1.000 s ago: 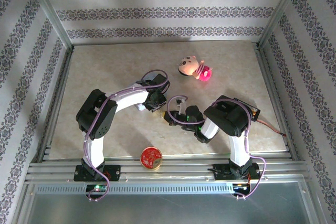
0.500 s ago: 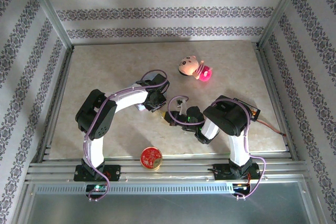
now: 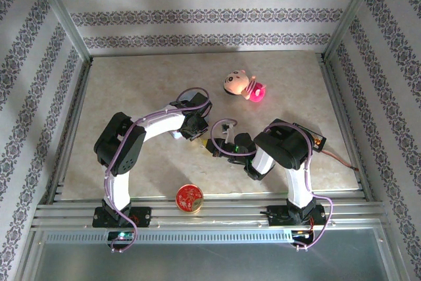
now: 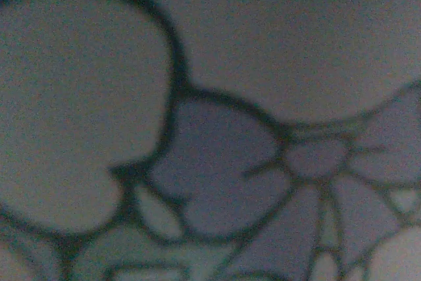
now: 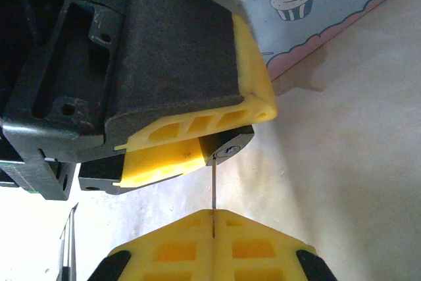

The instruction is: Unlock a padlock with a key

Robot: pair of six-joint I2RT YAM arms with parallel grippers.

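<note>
**A:** Where is the small dark metal padlock (image 5: 231,143)?

**B:** Near the middle of the beige marbled table (image 3: 131,83). In the right wrist view, the left gripper (image 5: 220,137) pinches it between black fingers with yellow pads. The keyhole face is turned toward the other claw, and the shackle is hidden.

**A:** And the thin greyish metal key (image 5: 214,189)?

**B:** Its blade shows as a fine straight line between the two claws. The right gripper (image 5: 214,223) has its yellow fingers pressed together on the key's near end. The far tip touches the padlock's face just beside the silvery keyway. I cannot tell whether it has gone in.

**A:** What about from above?

**B:** The two claws meet nose to nose. The padlock and key are too small to make out there.

**A:** Anything else nearby?

**B:** A pale blue rectangular tin with a cupcake print and pink edge (image 5: 316,4) lies just behind the left gripper. The left wrist view shows a blurred cartoon bow print (image 4: 217,162) at very close range. A round red tin (image 3: 189,197) sits at the near edge between the arm bases. A pink-and-white plush toy (image 3: 240,85) lies well apart, toward the far side.
</note>
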